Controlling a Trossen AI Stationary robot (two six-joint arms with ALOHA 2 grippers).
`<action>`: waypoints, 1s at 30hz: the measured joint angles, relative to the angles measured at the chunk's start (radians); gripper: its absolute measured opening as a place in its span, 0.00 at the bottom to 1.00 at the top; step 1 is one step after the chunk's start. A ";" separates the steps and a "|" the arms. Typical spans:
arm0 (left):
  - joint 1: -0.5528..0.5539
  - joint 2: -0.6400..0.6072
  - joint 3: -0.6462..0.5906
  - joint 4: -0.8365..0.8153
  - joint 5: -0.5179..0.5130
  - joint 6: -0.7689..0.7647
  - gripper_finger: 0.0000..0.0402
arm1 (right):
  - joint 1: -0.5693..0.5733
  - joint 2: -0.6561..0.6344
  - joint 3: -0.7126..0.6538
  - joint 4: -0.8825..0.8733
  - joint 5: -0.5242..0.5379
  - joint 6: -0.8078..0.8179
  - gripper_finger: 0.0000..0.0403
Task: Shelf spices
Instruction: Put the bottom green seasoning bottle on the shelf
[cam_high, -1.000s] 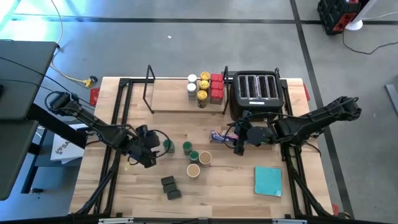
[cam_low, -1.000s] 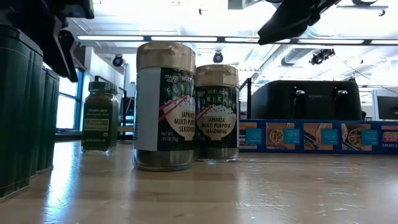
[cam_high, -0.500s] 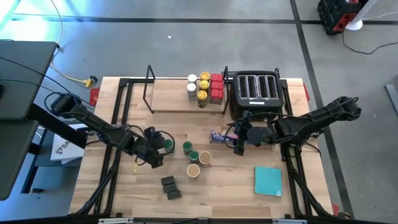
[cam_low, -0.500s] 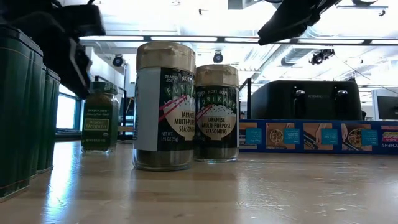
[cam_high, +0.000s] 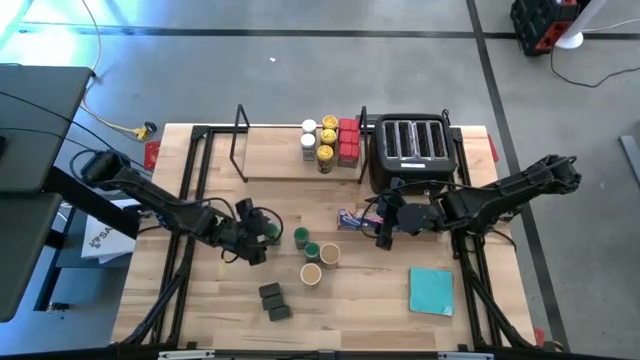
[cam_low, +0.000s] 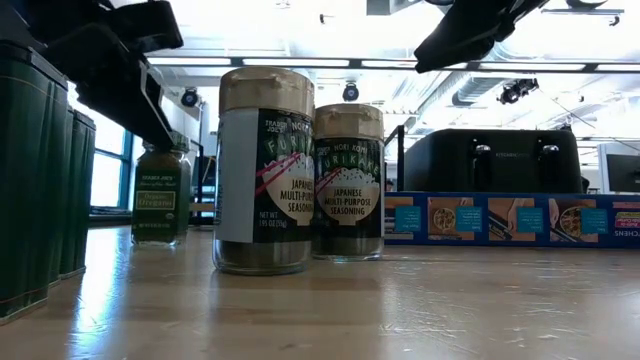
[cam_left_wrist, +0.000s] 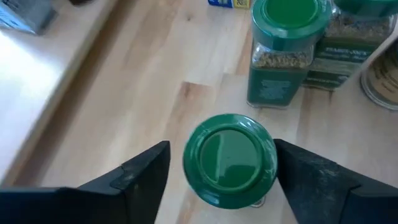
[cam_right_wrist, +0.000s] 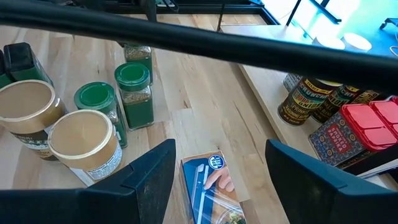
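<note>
**Now the left gripper straddles a green-lidded jar**

Left of the middle of the bench (cam_high: 200, 300), the left gripper (cam_left_wrist: 217, 168) hangs with its fingers spread either side of a round glass spice jar with a green lid (cam_left_wrist: 230, 158), a gap showing on both sides, nothing clasped. Two more green-lidded jars of dried herbs (cam_high: 306, 244) stand just beside it, then two tan-lidded jars of Japanese seasoning (cam_low: 264, 170), and three dark grey blocks (cam_high: 272, 300) sit nearer the front edge.

Over at the back edge, the low black-wire shelf with its pale wooden board (cam_high: 270, 160) carries yellow-lidded jars (cam_high: 328, 140), two white-lidded jars and red rectangular tins (cam_high: 348, 140) packed at its right end; its left stretch lies bare. Beside it stands the black four-slot toaster (cam_high: 410, 145).

The right gripper (cam_right_wrist: 217, 174) hovers, fingers apart and holding nothing, above the long blue wrap box (cam_right_wrist: 208, 193) before the toaster. A teal square pad (cam_high: 431, 290) lies toward the front right corner.
</note>
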 joint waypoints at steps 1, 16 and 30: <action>0.008 0.000 0.000 0.000 0.023 0.006 0.65 | 0.000 0.000 0.000 0.000 0.000 -0.001 0.60; 0.123 -0.031 0.121 -0.082 0.069 0.145 0.50 | 0.000 -0.003 0.000 -0.001 0.042 -0.058 0.60; 0.659 -0.020 0.331 -0.124 0.319 0.708 0.51 | 0.022 -0.005 0.000 0.000 0.041 -0.019 0.60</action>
